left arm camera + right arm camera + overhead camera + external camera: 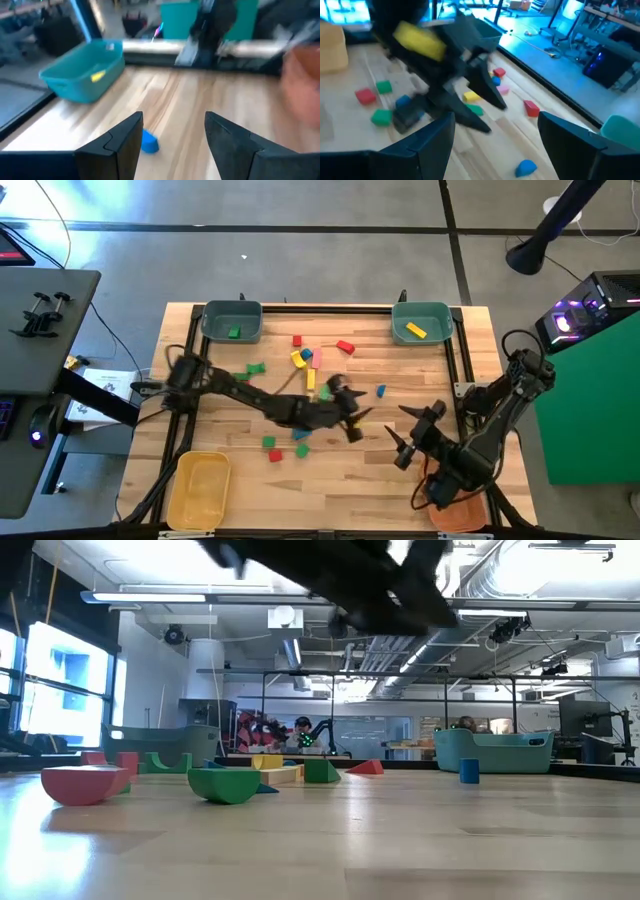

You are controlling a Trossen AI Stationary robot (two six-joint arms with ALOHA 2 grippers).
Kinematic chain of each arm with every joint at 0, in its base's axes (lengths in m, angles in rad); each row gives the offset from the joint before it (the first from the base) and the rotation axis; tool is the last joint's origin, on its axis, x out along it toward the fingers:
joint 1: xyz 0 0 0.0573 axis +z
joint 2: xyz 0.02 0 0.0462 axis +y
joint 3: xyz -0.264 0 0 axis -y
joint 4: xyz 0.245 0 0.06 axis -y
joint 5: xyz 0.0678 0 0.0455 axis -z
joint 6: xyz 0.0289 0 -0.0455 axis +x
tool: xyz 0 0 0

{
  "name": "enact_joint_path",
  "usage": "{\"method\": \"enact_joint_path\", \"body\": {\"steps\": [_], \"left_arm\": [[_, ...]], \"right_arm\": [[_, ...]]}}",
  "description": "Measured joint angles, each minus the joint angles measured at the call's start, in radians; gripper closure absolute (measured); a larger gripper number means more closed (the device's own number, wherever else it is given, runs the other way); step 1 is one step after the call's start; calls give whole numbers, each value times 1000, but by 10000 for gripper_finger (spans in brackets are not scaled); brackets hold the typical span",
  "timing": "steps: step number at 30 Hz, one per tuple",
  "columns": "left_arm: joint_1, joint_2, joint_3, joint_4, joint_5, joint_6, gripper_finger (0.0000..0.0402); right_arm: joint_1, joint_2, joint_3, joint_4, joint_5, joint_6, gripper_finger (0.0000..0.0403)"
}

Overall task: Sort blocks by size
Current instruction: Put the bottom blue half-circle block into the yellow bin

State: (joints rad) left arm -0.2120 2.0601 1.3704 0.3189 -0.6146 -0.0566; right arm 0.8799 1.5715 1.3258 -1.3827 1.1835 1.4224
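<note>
Several wooden blocks lie scattered mid-table: a red one (345,346), a yellow one (301,359), a green one (255,368), and a red, green and blue group (275,448) nearer the front. A small blue block (381,391) lies apart, and shows beside one finger in the left wrist view (149,141). My left gripper (360,420) reaches over the table's middle, open (172,120), with nothing between its fingers. My right gripper (403,442) hovers open (495,120) above the near right part, facing the left arm (445,65).
Two teal bins stand at the far edge: the left one (232,320) holds a green block, the right one (420,320) a yellow block. A yellow bin (200,490) sits at the near left corner, an orange bin (460,512) under the right arm.
</note>
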Motion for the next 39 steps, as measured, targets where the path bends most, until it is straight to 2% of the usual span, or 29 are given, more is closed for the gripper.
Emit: {"method": "enact_joint_path", "body": {"steps": [4, 10, 17, 23, 27, 39], "left_arm": [[37, 135, 155, -124, 2, -53, 203], [94, 262, 254, -119, 75, -85, 203], [161, 335, 263, -51, 147, -66, 203], [220, 378, 263, 17, 286, -150, 203], [236, 402, 264, 69, 378, -94, 203], [232, 406, 263, 29, 423, -38, 203]], "right_arm": [[-1, 0, 0, -1, 18, -60, 121], [5, 5, 0, 5, 24, -62, 121], [22, 5, 0, 27, 41, -62, 121], [23, 5, 0, 28, 47, -74, 121], [23, 6, 0, 34, 47, -77, 121], [24, 6, 1, 74, 41, -77, 121]]}}
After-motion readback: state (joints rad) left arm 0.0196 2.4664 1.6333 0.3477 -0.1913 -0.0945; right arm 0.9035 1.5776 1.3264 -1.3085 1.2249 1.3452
